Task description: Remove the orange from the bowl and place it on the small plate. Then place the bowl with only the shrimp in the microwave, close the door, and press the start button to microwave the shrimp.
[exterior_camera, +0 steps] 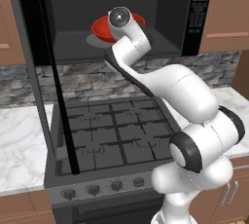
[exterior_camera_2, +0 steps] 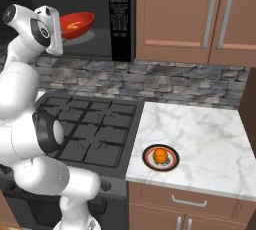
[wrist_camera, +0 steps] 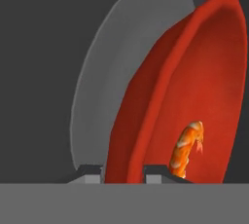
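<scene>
In the hand view the gripper (wrist_camera: 124, 170) stands at the bottom centre of the frame, its two dark fingertips (wrist_camera: 89, 171) closed on the rim of the bowl (wrist_camera: 204, 72), one tip on the outer wall and the other inside. The jaws are partly open, with the red wall between them. The bowl fills the right half of this view, seen edge-on and tilted. Inside it, low and right of centre, lies the shrimp (wrist_camera: 187, 147), just above the inner fingertip. Behind the bowl, in the upper left of the frame, shows the grey turntable (wrist_camera: 112, 62); whether the bowl's base touches it is hard to tell.

In the left base view the bowl (exterior_camera: 101, 27) sits at upper centre, inside the cavity of the microwave (exterior_camera: 170, 9), partly hidden by the wrist. The door (exterior_camera: 34, 72) hangs open down the left side of that frame.

In the right base view the small plate (exterior_camera_2: 161, 157) lies on the marble counter (exterior_camera_2: 200, 134) at lower centre, with the orange (exterior_camera_2: 160, 155) resting on it, well apart from the bowl (exterior_camera_2: 77, 24) at upper left.
</scene>
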Controlling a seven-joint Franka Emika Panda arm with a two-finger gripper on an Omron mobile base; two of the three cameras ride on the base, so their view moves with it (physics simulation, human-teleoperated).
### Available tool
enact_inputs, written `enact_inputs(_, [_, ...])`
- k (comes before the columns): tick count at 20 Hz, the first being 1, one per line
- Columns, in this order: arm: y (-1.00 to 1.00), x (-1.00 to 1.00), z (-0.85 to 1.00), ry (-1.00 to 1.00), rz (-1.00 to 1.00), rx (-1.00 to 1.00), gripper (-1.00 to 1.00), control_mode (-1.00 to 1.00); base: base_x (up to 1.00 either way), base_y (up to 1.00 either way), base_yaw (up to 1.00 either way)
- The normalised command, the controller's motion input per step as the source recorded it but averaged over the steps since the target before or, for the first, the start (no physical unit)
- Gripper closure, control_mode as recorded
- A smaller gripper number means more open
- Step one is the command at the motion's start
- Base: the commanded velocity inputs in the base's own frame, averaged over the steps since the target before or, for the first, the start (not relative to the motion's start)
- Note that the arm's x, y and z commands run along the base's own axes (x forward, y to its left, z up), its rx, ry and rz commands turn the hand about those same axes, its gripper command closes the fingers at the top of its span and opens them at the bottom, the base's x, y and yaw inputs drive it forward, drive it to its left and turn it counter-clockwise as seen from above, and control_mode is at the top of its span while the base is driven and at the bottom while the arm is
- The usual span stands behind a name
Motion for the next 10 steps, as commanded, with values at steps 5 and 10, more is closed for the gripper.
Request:
enact_inputs(5, [0.0,0.13,-0.08,0.0,0.0,0.0,-1.0,-1.0,0.0,0.0,0.0])
enact_inputs(10, [0.01,-0.1,-0.01,-0.08,0.0,0.0,-1.0,-1.0,0.0,0.0,0.0])
